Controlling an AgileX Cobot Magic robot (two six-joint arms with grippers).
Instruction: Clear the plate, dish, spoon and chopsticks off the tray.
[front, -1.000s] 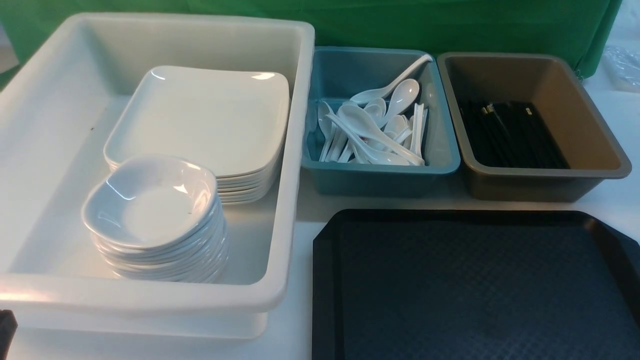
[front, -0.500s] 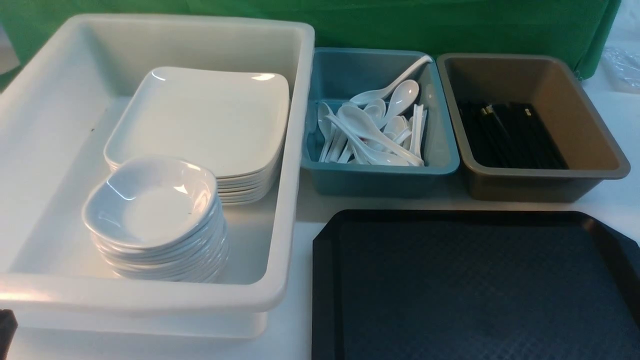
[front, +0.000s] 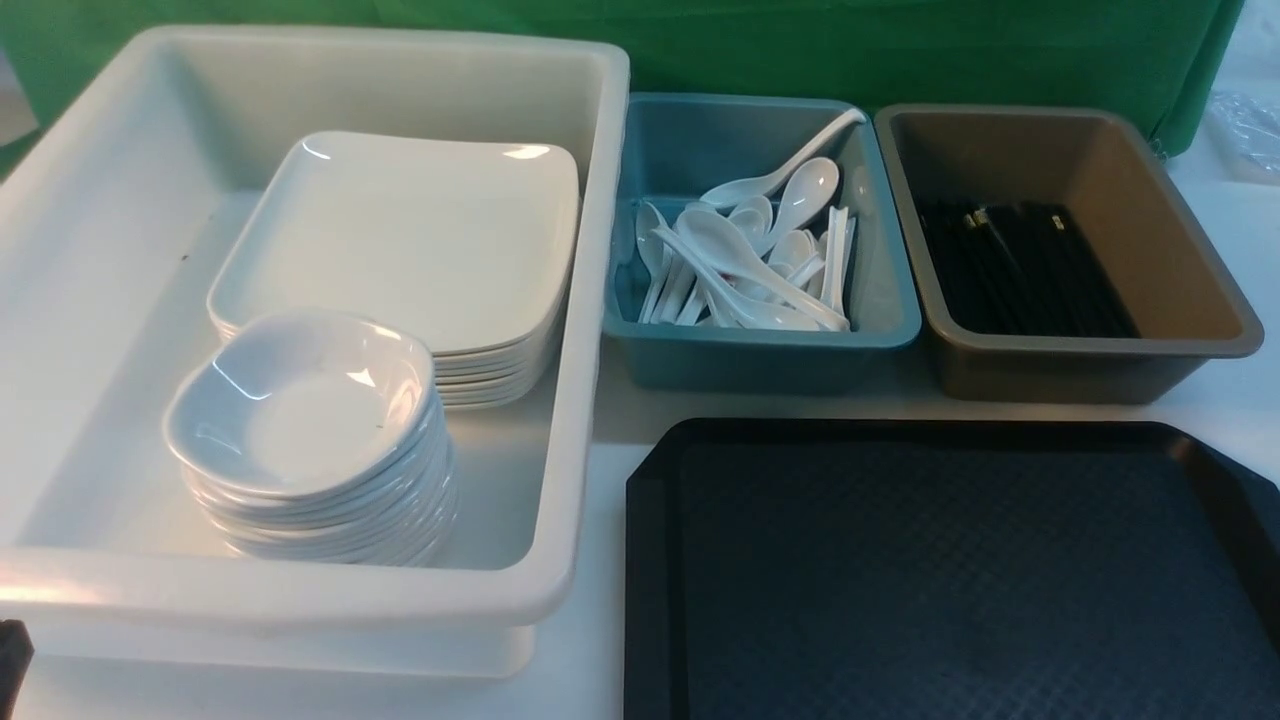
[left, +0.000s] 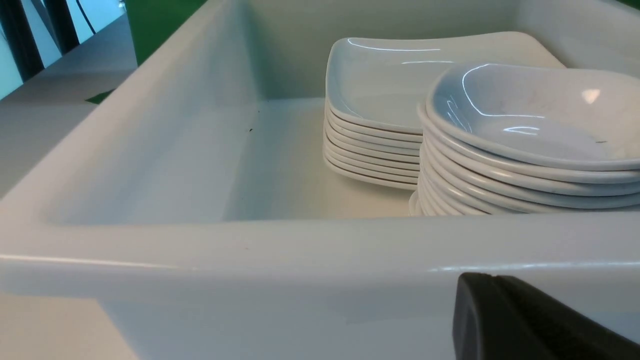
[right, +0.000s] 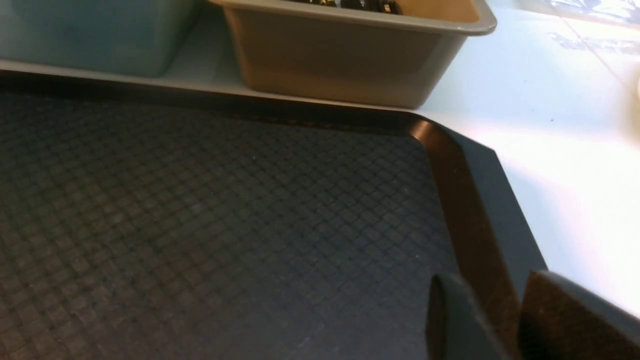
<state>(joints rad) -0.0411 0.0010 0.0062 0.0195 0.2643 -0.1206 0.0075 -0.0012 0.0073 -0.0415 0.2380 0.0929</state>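
Note:
The black tray (front: 950, 570) lies at the front right with nothing on it. In the big white tub (front: 90, 250), a stack of square white plates (front: 410, 235) stands behind a stack of small dishes (front: 300, 400). White spoons (front: 745, 260) lie in the blue tub (front: 880, 310). Black chopsticks (front: 1020, 265) lie in the brown tub (front: 1150, 230). My left gripper (left: 480, 280) is shut and empty, low outside the white tub's (left: 300, 250) near wall. My right gripper (right: 492, 282) hangs open over the tray's right rim (right: 465, 210), holding nothing.
The three tubs stand side by side along the back, before a green cloth (front: 900, 50). White table (front: 600, 660) shows between the white tub and the tray, and to the right of the tray (right: 560, 150).

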